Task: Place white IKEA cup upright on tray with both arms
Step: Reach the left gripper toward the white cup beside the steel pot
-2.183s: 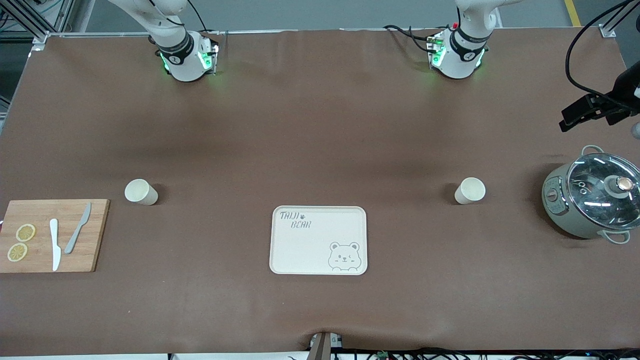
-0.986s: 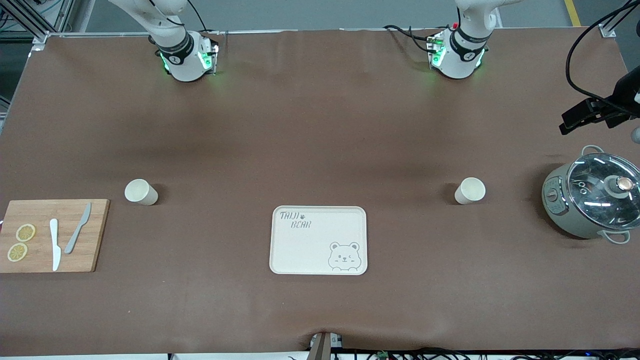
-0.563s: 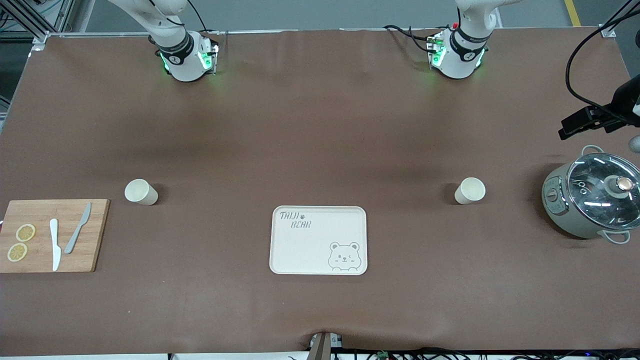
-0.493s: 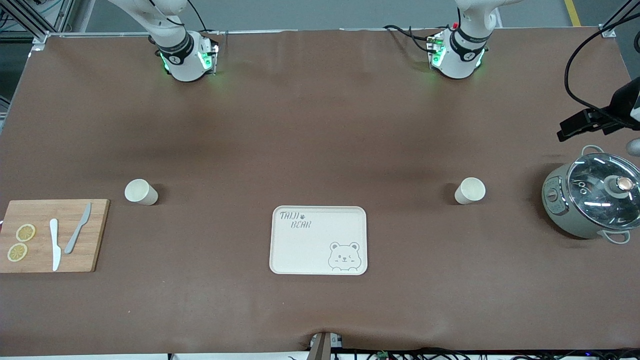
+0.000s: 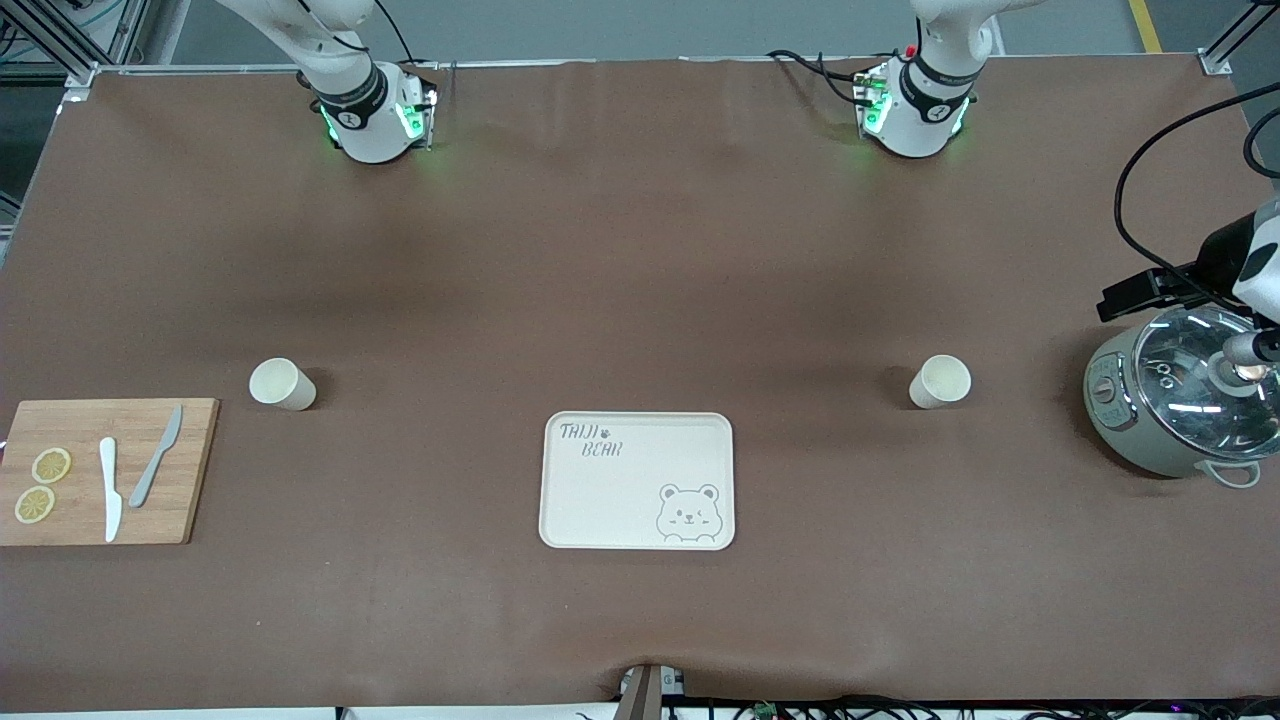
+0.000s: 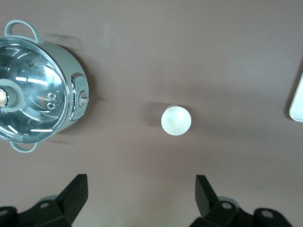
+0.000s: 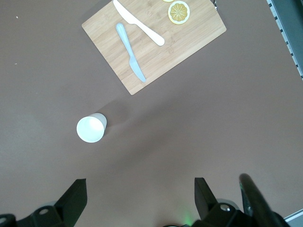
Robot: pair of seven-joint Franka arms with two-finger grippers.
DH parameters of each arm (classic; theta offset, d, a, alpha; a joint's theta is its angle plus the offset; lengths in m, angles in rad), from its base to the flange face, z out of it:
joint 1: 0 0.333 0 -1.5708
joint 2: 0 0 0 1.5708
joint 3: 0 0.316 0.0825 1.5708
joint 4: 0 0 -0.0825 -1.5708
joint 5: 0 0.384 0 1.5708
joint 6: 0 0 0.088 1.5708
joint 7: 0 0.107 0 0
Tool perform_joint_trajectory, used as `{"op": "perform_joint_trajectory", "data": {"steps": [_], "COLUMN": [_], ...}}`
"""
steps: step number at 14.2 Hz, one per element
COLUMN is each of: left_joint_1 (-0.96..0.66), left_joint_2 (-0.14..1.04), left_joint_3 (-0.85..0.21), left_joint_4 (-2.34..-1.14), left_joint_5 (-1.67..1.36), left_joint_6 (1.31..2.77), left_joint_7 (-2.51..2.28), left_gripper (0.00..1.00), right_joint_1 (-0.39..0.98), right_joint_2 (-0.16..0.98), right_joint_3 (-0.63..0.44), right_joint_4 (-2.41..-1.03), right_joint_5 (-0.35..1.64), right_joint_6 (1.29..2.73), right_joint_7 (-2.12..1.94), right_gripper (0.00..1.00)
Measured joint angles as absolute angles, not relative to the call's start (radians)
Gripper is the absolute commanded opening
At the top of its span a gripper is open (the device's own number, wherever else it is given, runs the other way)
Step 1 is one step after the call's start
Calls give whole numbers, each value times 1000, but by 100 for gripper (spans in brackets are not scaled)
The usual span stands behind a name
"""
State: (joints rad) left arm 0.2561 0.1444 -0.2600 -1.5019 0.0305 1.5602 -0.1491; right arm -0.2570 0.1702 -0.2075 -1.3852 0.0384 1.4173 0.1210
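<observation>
Both white cups (image 5: 940,381) (image 5: 282,384) stand upright, mouths up, apart from the tray (image 5: 637,481). Left gripper (image 6: 139,196) and right gripper (image 7: 139,196) hang spread wide.

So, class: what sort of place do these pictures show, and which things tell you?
Probably a robotics lab staged as a kitchen: two arms bolted to a brown-covered table, with a cutting board carrying knives, a lidded pot and a bear tray.
</observation>
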Motion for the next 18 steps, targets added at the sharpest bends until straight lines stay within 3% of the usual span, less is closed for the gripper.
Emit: {"op": "perform_joint_trajectory", "data": {"steps": [10,18], "left_joint_1": [276,262], "left_joint_2": [323,239], "left_joint_3": [-273,-285], "left_joint_4": [-1595,-1881], "left_joint_5": [31,31], "left_joint_6": [1820,2012], "left_joint_7": [-148,-147], "left_gripper": [100,100], "right_joint_1": [-257,-227], "right_joint_2": [170,180], "right_joint_3": [-206,-191], "right_joint_4": [-1385,-1387], "right_joint_5": [38,43], "right_joint_6": [1417,1421], "right_joint_7": [121,121], "right_gripper": [100,100]}}
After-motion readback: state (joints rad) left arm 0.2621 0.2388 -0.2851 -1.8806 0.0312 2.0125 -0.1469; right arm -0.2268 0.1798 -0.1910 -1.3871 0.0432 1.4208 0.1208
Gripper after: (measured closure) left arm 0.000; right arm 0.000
